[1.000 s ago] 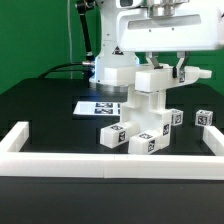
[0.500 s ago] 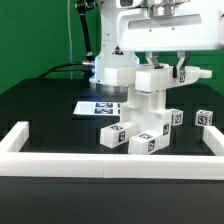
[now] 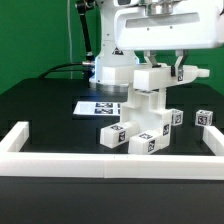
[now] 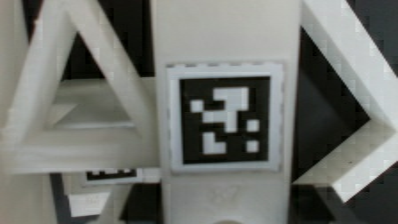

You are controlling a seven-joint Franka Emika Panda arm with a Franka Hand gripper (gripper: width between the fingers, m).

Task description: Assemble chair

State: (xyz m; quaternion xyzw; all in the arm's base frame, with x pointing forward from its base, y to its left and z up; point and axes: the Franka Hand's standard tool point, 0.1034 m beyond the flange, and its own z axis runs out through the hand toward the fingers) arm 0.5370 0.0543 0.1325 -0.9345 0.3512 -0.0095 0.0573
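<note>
Claw (image 3: 160, 68) clamps chair (image 3: 146, 122) on black table (image 3: 45, 110); white rails (image 3: 60, 160), green backdrop (image 3: 30, 35).

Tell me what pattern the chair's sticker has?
Black-and-white squares; the sticker shows best in the wrist view.

Exterior view: bright, even light from above, no hard shadows that I can make out. White chair (image 3: 146, 118) is nearly blown out and the edges between its blocks wash together, with only soft grey shade beneath them. Black table (image 3: 40, 110) is matte, faint grey sheen toward 10 o'clock. Low resolution, slightly soft all over. My wrist view: too close, out of focus. The tag (image 4: 226, 122) is readable but fuzzy-edged, white bars smeared, gaps behind them dark.
</note>
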